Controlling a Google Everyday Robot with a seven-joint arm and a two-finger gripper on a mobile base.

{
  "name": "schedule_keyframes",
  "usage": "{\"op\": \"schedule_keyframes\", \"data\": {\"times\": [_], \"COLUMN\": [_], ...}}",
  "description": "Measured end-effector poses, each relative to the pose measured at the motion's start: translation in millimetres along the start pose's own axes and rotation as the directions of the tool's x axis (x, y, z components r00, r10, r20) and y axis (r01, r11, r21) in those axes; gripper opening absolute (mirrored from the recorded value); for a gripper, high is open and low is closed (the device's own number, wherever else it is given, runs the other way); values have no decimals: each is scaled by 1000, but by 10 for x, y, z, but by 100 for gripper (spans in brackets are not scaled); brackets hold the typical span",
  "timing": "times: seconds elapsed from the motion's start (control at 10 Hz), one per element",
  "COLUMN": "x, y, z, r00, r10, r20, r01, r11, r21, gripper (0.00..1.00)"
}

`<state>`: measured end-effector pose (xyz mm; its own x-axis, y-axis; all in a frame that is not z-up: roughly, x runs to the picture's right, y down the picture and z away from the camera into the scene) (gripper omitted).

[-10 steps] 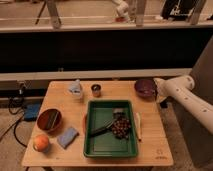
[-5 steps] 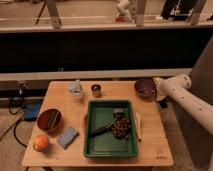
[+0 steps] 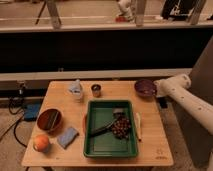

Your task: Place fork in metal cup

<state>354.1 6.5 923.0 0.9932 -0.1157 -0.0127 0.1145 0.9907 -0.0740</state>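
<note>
The small metal cup [image 3: 96, 90] stands upright at the back middle of the wooden table [image 3: 155, 150], just behind the green tray [image 3: 95, 147]. A dark slim utensil, seemingly the fork [image 3: 102, 130], lies slanted inside the tray beside a dark clump of food [image 3: 120, 128]. My white arm reaches in from the right. Its gripper [image 3: 158, 89] hovers at the table's back right edge, next to the dark purple bowl [image 3: 145, 88], far from the fork and the cup. Nothing shows in it.
A reddish-brown bowl [image 3: 49, 120], an orange fruit [image 3: 41, 143] and a blue sponge [image 3: 67, 136] sit at the left. A pale bottle-like object [image 3: 76, 90] stands left of the cup. A pale stick-like utensil [image 3: 138, 125] lies right of the tray.
</note>
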Motion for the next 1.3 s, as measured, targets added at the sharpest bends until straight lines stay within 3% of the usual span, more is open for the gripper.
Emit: {"op": "schedule_keyframes", "data": {"times": [0.2,0.4,0.8,1.3], "x": [-9,-5,19,9], "y": [-13,-11,16,26], "z": [1,2,0,-14], "r00": [1000,1000,999,999], "r10": [-12,-17,-26,-37], "r20": [-9,-15,-28,-33], "r01": [12,17,25,37], "r11": [1000,1000,1000,999], "r21": [-1,-2,-8,-5], "gripper": [43,40,3,1]}}
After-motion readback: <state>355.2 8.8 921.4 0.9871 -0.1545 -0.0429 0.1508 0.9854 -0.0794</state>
